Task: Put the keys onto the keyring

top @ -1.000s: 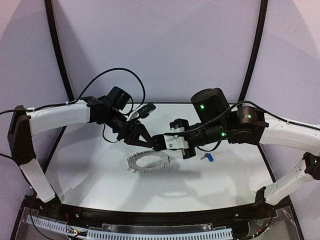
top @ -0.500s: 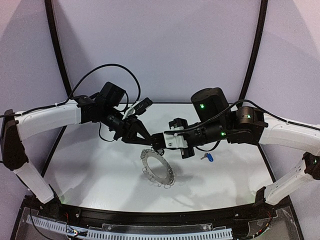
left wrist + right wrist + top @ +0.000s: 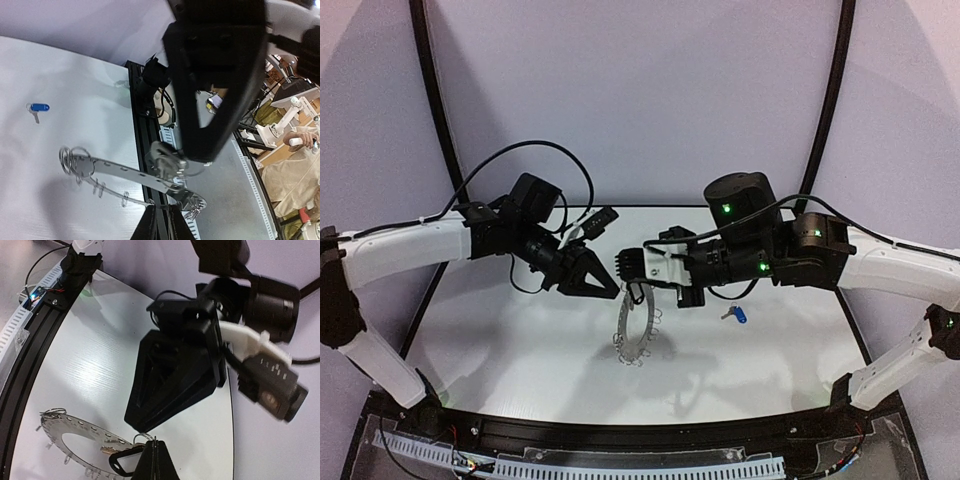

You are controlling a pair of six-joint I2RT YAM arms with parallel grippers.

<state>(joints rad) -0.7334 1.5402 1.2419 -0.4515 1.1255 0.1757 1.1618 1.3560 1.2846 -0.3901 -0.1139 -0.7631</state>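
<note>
The keyring (image 3: 624, 326) hangs on edge above the table, between both grippers. In the left wrist view the keyring (image 3: 120, 172) runs slanting from the left down to my left gripper (image 3: 164, 212). Its fingers stand nearly together at the ring's rim. My left gripper (image 3: 608, 291) meets the ring's top from the left. My right gripper (image 3: 156, 444) is shut on a thin wire loop, with the black-tag key (image 3: 116, 463) right beside the keyring (image 3: 55, 427). From the top, my right gripper (image 3: 623, 268) is just above the ring. The blue-tag key (image 3: 738, 314) lies on the table, alone.
The white table (image 3: 520, 350) lies under both arms. A black rail (image 3: 145, 115) runs along the table's near edge. The blue-tag key (image 3: 39, 107) lies far left in the left wrist view. The right gripper's body (image 3: 215, 75) fills the space just above the ring.
The keyring has swung from nearly flat to hanging on edge. My left arm has drawn back to the left. The right gripper has shifted slightly up and left.
</note>
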